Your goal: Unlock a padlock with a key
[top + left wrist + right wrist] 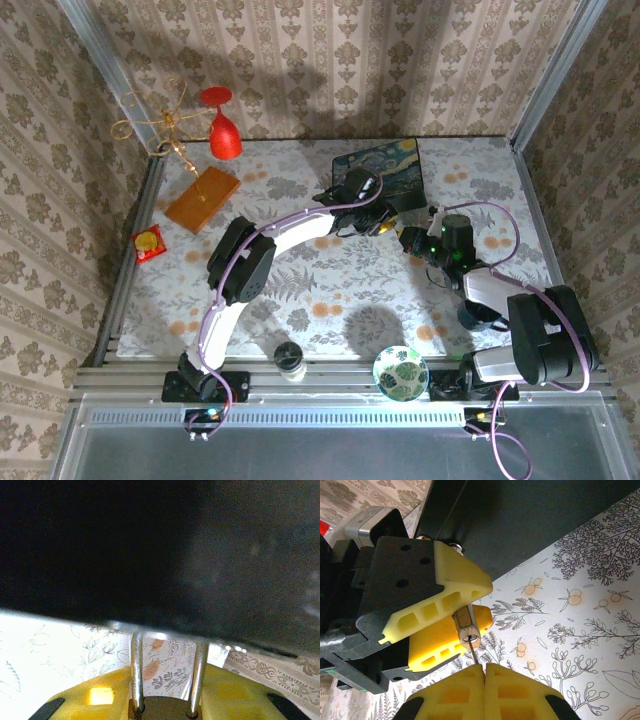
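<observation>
The small brass padlock (467, 626) is clamped between the yellow fingers (451, 582) of my left gripper (167, 702), which is shut on it above the floral table. Its two silvery shackle legs (136, 670) rise between those fingers in the left wrist view. The slim key (473, 655) runs from the tips of my right gripper (485, 672) into the keyhole on the padlock's end face. My right gripper is shut on the key's hidden head. Seen from above, both grippers (395, 230) meet just in front of the dark starry-night box (385, 168).
A red wine glass (222, 135) and a gold wire ornament (150, 125) are at the back left. A wooden block (203, 198) and a red packet (149, 243) lie on the left. A patterned bowl (401, 370) and a small cup (289, 360) stand at the near edge.
</observation>
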